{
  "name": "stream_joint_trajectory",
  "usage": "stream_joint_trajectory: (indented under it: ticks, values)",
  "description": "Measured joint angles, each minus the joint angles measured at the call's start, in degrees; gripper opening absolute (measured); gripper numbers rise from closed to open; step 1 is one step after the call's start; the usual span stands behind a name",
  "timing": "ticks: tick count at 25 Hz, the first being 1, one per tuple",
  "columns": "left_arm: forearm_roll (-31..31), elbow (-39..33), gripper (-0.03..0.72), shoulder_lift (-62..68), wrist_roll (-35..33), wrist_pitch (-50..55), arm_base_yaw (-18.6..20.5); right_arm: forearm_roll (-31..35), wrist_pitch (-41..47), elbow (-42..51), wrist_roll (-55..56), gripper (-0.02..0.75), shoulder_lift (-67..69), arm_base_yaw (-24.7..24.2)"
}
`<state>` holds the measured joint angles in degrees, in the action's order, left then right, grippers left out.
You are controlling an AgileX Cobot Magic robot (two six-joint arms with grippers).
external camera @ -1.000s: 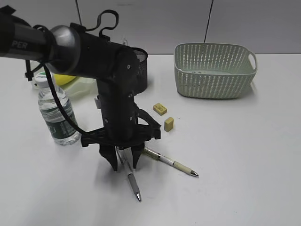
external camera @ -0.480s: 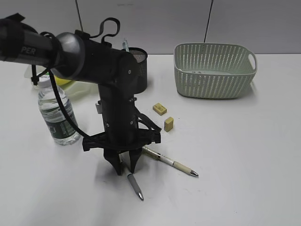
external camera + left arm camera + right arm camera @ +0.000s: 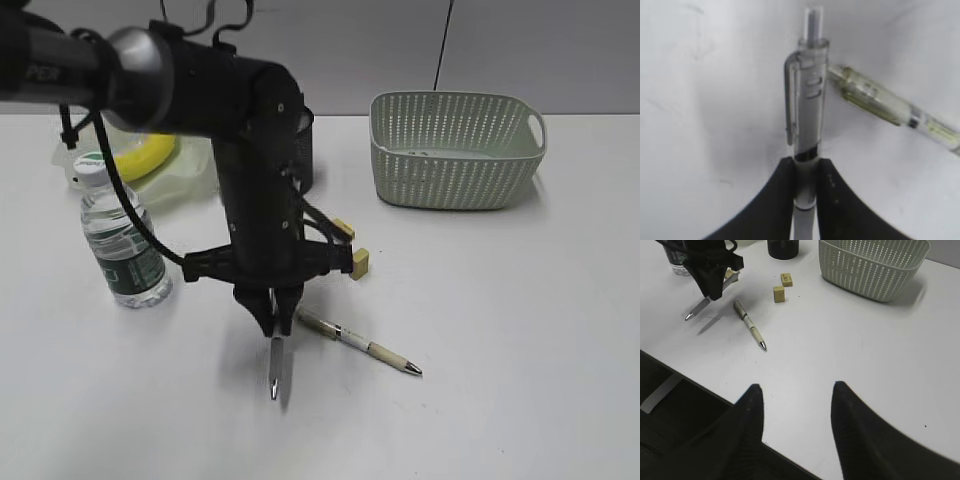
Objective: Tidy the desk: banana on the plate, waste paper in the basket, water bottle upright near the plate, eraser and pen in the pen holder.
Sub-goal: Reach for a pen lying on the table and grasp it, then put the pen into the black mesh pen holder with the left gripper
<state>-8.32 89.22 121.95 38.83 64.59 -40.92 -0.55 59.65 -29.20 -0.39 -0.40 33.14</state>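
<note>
My left gripper [image 3: 270,318] is shut on a grey pen [image 3: 274,368], which hangs tip-down just over the desk [image 3: 520,330]. In the left wrist view the jaws [image 3: 805,167] clamp the pen's barrel [image 3: 807,100] below its clip. A second, cream-and-clear pen [image 3: 360,343] lies on the desk to the right. Two yellowish erasers [image 3: 360,262] sit behind it, the farther one partly behind the arm. The black mesh pen holder [image 3: 304,150] stands behind the arm. The water bottle [image 3: 125,240] is upright at the left, near the plate [image 3: 190,182] with the banana [image 3: 150,158]. The waste paper is out of view. My right gripper [image 3: 797,387] hangs open over the desk's near edge.
The grey-green basket [image 3: 458,150] stands at the back right. The left arm's body blocks part of the pen holder and one eraser. The desk's front edge [image 3: 715,390] drops into dark space under my right gripper.
My left gripper has closed on the grey pen and risen. The pen, which lay on the desk, now hangs tip-down from the jaws. The right gripper has not moved.
</note>
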Motion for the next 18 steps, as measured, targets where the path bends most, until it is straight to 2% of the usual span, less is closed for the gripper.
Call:
stream_joint_trajectory:
  ticks: [6,12,18]
  values:
    - [3.3,1.0,0.085,-9.1,-0.1,-1.9,0.0,0.0,-0.1,0.0,0.0,0.361,0.0,0.0]
    - [14.2,1.1,0.085,-15.4,-0.1,-19.0,0.1,0.0,-0.1,0.0,0.0,0.361,0.0,0.0]
    - [21.3,1.1,0.085,-14.7,-0.1,-34.7,3.5,0.0,-0.1,0.0,0.0,0.362,0.0,0.0]
